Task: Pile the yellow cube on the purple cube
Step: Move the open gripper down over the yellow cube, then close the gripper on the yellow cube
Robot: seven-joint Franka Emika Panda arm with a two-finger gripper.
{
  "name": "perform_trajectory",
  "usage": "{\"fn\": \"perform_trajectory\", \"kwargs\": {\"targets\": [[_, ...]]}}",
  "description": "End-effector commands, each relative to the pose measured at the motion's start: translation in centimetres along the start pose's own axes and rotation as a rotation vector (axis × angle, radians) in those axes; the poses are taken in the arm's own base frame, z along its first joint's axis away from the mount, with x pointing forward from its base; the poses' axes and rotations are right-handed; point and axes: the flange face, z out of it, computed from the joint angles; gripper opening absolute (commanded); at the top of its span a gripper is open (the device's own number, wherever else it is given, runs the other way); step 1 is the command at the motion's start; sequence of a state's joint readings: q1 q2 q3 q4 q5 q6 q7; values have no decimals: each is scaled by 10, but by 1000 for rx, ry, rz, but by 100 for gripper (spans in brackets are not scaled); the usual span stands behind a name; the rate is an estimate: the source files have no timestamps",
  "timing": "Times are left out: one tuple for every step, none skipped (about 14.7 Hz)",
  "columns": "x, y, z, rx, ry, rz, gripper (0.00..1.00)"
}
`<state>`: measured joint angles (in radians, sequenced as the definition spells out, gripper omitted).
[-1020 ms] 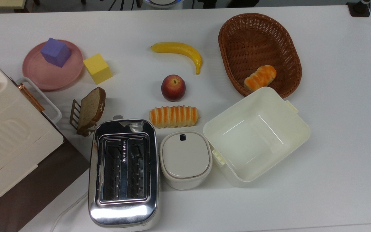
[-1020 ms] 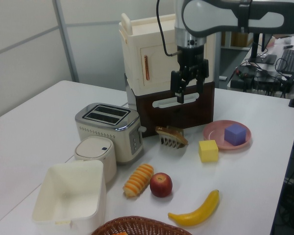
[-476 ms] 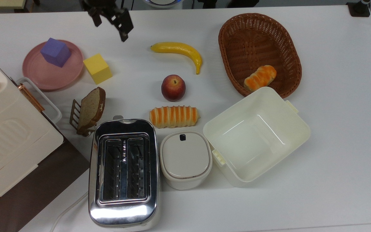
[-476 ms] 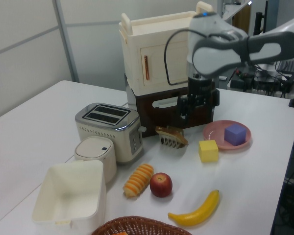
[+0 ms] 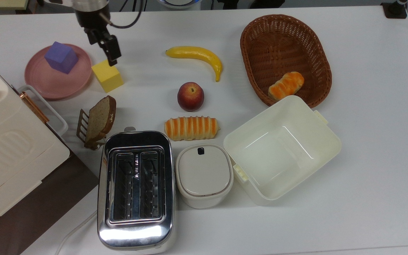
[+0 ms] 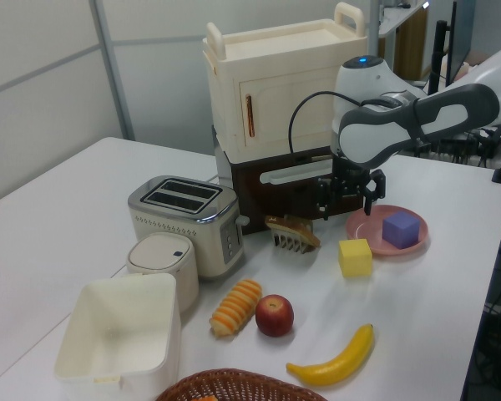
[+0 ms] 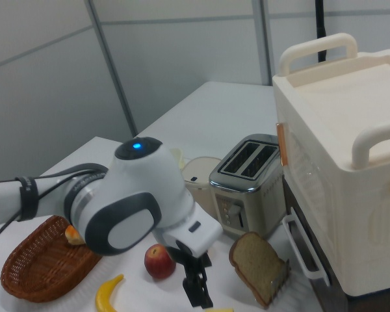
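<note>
While top view overlaps them, left view shows spread, empty pincer (image 6: 348, 194) above yellow cube (image 6: 355, 256).

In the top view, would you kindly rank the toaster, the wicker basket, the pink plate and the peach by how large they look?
1. The toaster and the wicker basket look about alike; the tall toaster also rises nearer the camera, so I won't rank them.
2. The pink plate.
3. The peach.

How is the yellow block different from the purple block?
The yellow cube is yellow; the purple cube is violet. The yellow cube sits on the bare table, while the purple cube sits on the pink plate. The gripper is above the yellow cube, not the purple one. Both are plain sharp-edged blocks of similar size.
</note>
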<state>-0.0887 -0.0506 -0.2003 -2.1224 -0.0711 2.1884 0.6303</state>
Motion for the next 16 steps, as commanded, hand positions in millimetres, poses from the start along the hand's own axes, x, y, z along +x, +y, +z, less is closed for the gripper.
{"fn": "perform_trajectory", "kwargs": {"targets": [[10,17,14,-14,12,91,100],[11,18,19,-18,9,101,100],[10,18,28,-30,-4,100,100],[10,17,36,-40,-13,99,100],[10,18,39,-45,-18,99,100],[10,17,49,-58,-28,93,100],[9,17,56,-68,-36,92,100],[10,16,61,-72,-39,91,100],[10,15,65,-75,-38,88,100],[10,16,74,-95,-42,76,100],[10,17,81,-111,-43,67,100],[10,16,81,-113,-40,62,100],[11,16,83,-113,-38,62,100],[11,15,84,-113,-36,59,100],[10,15,88,-124,-37,52,100],[11,15,89,-126,-34,48,100]]}}
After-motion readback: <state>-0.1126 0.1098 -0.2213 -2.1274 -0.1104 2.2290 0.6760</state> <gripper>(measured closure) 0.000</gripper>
